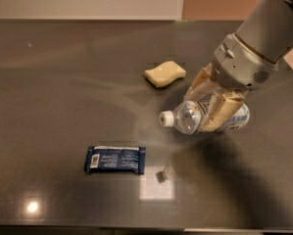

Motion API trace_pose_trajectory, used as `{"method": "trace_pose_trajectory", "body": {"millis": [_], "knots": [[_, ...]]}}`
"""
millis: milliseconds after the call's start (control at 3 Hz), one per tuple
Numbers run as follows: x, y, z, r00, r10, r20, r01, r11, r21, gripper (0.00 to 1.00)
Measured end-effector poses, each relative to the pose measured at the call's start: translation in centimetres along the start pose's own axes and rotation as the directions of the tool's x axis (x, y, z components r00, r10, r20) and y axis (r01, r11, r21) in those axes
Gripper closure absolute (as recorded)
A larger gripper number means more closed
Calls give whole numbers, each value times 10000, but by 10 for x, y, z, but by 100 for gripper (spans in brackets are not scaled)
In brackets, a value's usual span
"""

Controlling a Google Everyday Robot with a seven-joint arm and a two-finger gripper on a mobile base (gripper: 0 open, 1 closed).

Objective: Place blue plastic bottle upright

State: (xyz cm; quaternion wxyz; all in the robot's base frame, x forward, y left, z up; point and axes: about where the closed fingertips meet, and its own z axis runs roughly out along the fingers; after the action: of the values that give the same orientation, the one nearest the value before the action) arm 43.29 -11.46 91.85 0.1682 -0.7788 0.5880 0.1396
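A blue packet [115, 159] is seen at lower left on a dark surface [62, 82], and a yellow sponge [164, 74] at centre. The blue plastic bottle [185, 117] should be turned until its white cap, now pointing left, faces up, then lowered base-first and released gently. Right of centre, it is gripped on its side, its middle clamped by the claw [200, 113].

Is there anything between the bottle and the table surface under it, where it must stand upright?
Nothing visible does. The gripper is shut on the blue plastic bottle, held sideways with its cap pointing left. The sponge and the dark blue packet lie on the table, both apart from it.
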Motion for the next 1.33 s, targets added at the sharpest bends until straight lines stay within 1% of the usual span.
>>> {"method": "trace_pose_trajectory", "body": {"millis": [333,667,1000,1333], "knots": [[-28,-20,-18,9825,211,1849,-242,9996,144,100],[-48,-33,-26,9381,455,3433,-537,9984,145,100],[-58,-41,-32,9026,588,4265,-699,9975,104,100],[-54,-51,-30,8094,1226,5744,-1439,9896,-84,100]]}}
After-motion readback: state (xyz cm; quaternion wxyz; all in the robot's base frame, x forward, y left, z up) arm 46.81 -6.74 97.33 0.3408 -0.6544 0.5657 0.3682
